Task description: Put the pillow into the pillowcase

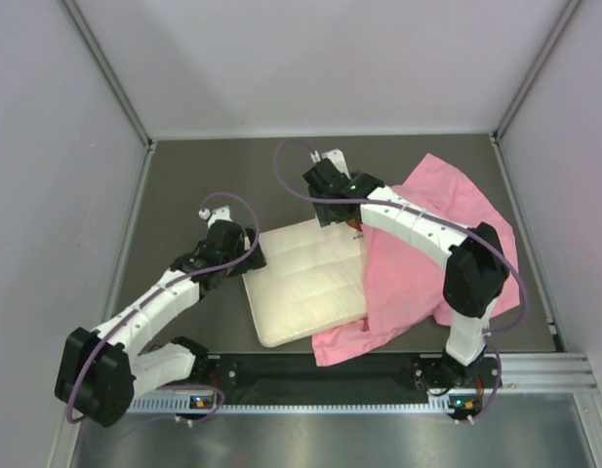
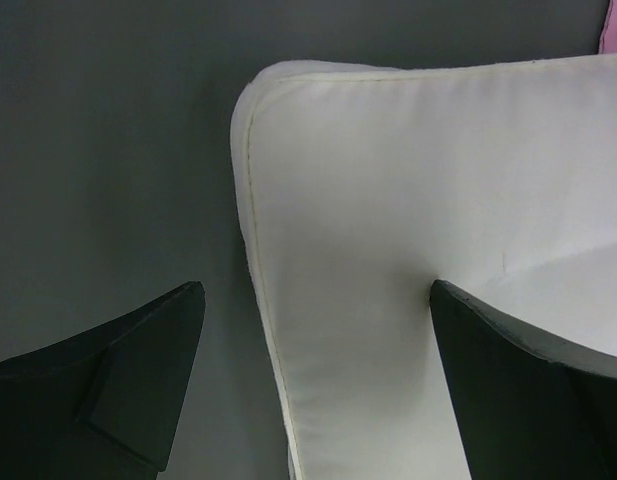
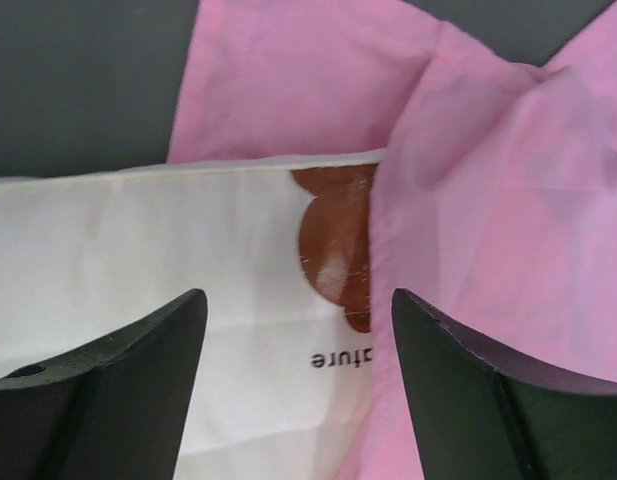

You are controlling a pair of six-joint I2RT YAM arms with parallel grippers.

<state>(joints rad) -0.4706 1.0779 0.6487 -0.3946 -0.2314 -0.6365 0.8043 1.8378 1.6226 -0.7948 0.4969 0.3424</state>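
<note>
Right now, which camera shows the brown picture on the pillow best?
The right wrist view: the brown picture sits big in the middle, partly covered by the pink pillowcase. The top view shows only a tiny brown speck beside the right arm. The left wrist view shows just a plain white pillow corner, no picture.

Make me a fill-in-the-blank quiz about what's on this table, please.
The pillowcase is ___ in colour. Most of the pillow lies ___ the pillowcase. The cartoon print on the pillow is ___. The left gripper and right gripper both stand ___.
Missing words: pink; outside; brown; open.
</note>
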